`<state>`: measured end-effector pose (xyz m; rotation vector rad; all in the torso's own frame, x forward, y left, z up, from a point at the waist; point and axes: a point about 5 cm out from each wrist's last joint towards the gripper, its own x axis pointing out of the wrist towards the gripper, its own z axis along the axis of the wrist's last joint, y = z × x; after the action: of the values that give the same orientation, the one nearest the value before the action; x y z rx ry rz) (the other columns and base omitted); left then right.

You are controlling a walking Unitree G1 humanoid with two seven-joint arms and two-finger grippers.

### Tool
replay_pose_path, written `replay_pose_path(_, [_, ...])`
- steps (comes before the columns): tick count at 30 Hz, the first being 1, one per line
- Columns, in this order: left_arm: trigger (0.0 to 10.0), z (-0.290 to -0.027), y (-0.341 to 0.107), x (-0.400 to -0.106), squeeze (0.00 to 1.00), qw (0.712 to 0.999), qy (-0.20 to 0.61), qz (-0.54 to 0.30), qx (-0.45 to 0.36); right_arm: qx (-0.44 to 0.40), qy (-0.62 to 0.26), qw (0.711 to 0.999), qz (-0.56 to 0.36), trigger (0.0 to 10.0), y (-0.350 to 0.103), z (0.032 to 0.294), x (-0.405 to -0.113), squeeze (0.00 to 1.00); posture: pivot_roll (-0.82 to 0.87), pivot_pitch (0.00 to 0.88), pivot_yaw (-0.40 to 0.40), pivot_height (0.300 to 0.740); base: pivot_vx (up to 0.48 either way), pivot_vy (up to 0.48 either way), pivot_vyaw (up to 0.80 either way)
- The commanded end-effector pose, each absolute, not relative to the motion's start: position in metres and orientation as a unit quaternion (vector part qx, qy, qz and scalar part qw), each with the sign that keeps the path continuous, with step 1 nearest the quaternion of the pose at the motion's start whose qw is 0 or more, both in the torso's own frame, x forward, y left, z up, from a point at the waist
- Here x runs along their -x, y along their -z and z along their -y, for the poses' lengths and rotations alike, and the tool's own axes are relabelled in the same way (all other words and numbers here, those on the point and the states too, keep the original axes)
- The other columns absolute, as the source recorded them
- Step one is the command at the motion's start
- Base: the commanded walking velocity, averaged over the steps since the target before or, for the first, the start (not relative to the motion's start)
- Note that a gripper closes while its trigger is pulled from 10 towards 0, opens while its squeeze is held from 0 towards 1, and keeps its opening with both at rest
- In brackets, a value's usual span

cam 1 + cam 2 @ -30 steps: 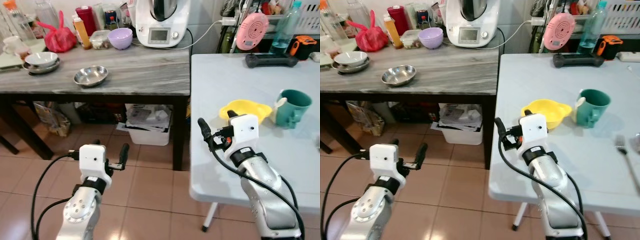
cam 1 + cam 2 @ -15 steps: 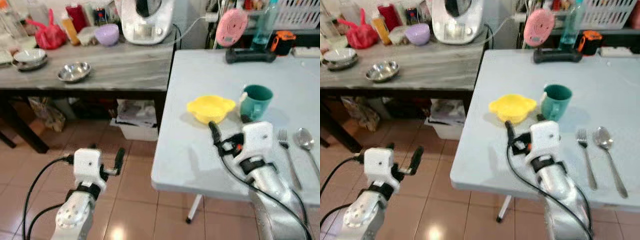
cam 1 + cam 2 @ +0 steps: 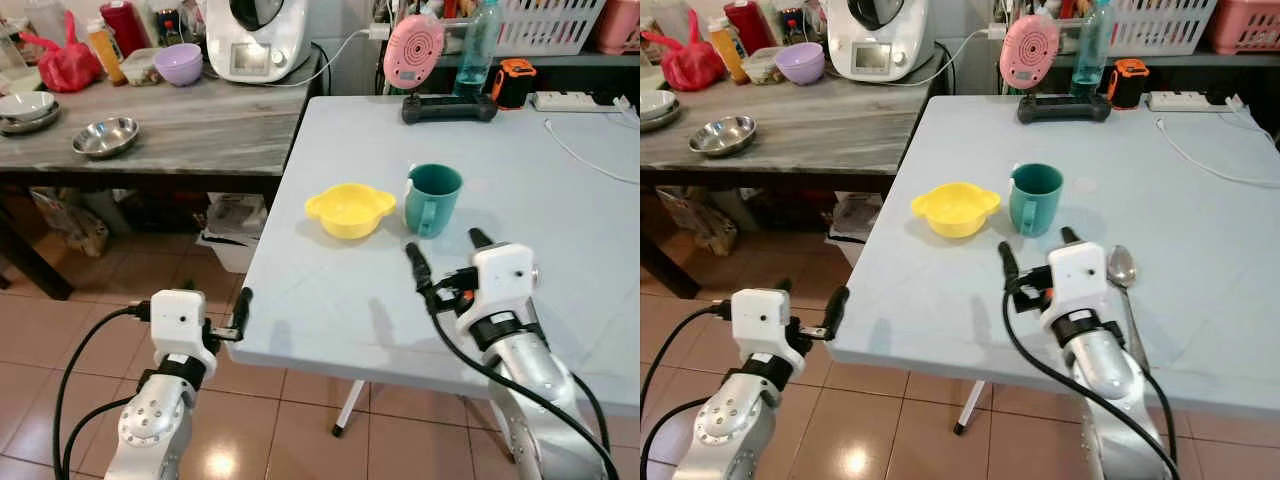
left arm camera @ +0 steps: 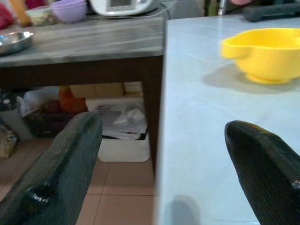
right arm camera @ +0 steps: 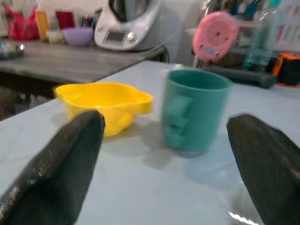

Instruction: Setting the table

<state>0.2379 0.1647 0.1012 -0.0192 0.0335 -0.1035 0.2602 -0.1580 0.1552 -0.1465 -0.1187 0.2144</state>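
A yellow bowl (image 3: pixel 347 210) and a green mug (image 3: pixel 432 198) stand side by side on the pale blue table (image 3: pixel 330 300). To the right of the mug lies a spoon (image 3: pixel 1122 265), partly behind my right wrist. My right gripper (image 3: pixel 447 252) hovers open over the table just in front of the mug, nothing between its fingers; in its wrist view the mug (image 5: pixel 194 110) and the bowl (image 5: pixel 105 103) sit straight ahead. My left gripper (image 3: pixel 810 296) is open and empty at the table's near left edge, level with the tabletop (image 4: pixel 211 140).
A grey-topped side table (image 3: pixel 200 130) on the left carries a steel bowl (image 3: pixel 105 137), a purple bowl (image 3: pixel 178 63) and a white appliance (image 3: pixel 255 40). At the table's far end are a black controller (image 3: pixel 450 105), a pink round device (image 3: pixel 413 50) and a white cable (image 3: pixel 590 160). A white bin (image 3: pixel 235 225) stands below.
The whole view has shifted as I move up to the blue table. My right gripper now hangs over it near the mug. Both grippers stay open; bowl and mug have not moved.
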Motion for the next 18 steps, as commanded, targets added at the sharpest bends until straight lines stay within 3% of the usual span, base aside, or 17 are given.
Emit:
replay_pose_path(1, [10.0,-0.1637,-0.1026,-0.2398,0.0,0.998,0.054,-0.012,0.007,0.071,-0.107,0.99,0.059,10.0,-0.1564,0.1575,-0.26,0.0,-0.12,0.062,0.107,0.74,0.0,0.0,-0.8])
replay_pose_path(6, [10.0,-0.1619,-0.103,-0.2409,0.0,0.998,0.058,-0.011,0.008,0.072,-0.11,0.99,0.059,10.0,-0.156,0.156,-0.2607,0.0,-0.12,0.06,0.105,0.74,0.0,0.0,-0.8])
replay_pose_path(18, [10.0,-0.159,-0.1062,-0.2413,0.0,0.997,0.077,0.0,0.017,0.076,-0.127,0.987,0.06,10.0,-0.155,0.1489,-0.2607,0.0,-0.11,0.06,0.104,0.74,0.0,0.0,0.0])
